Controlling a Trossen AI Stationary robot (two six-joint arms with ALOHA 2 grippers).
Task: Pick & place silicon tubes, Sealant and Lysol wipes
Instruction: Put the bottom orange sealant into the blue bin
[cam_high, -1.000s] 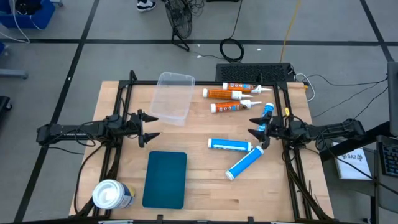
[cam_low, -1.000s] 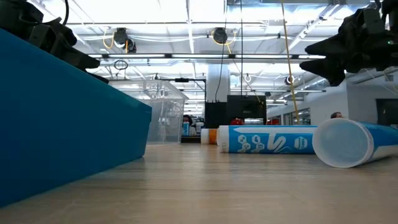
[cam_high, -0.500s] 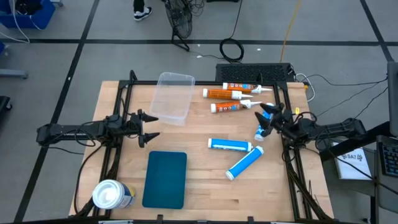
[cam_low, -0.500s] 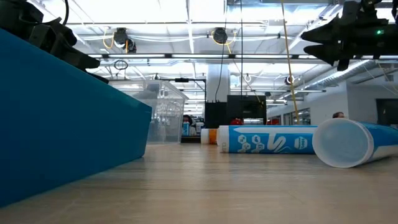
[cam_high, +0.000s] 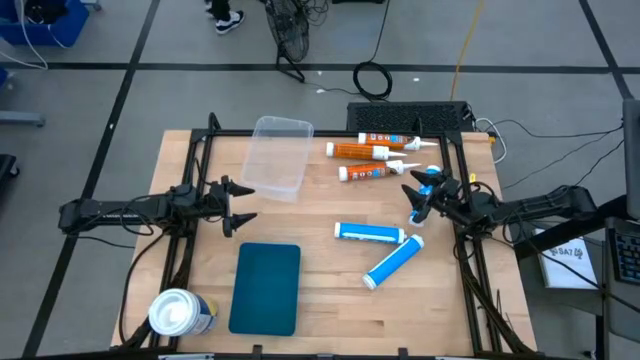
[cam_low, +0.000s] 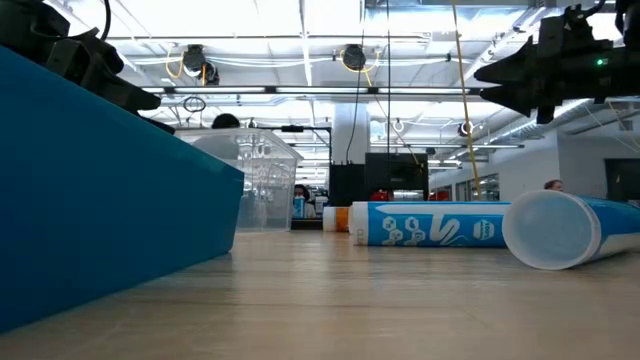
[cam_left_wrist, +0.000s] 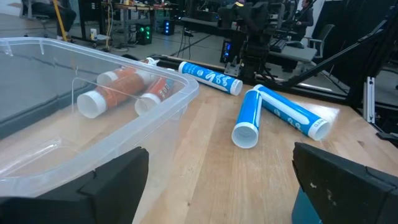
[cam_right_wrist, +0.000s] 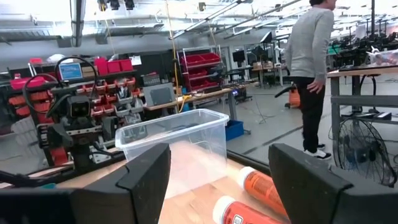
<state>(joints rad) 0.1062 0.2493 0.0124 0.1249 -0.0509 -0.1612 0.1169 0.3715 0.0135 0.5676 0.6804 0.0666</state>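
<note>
Three blue tubes lie on the table's right half: one (cam_high: 370, 233), one slanted (cam_high: 392, 263), and one (cam_high: 429, 180) under my right gripper (cam_high: 412, 197). Three orange-and-white tubes (cam_high: 362, 152) lie at the far edge. The Lysol wipes canister (cam_high: 180, 313) stands upright at the near left corner. My right gripper is open and empty, held above the third blue tube and clear of it in the low view (cam_low: 485, 75). My left gripper (cam_high: 236, 206) is open and empty at the left, beside the clear bin (cam_high: 276, 155).
The clear plastic bin also shows in the left wrist view (cam_left_wrist: 93, 106) and the right wrist view (cam_right_wrist: 180, 140). A teal box sits near the front. A black frame (cam_high: 200, 150) runs round the table. A person (cam_right_wrist: 311, 56) stands in the room beyond.
My right gripper has risen higher above the table and swung a little toward the far edge, staying open and empty. The tubes have not moved.
</note>
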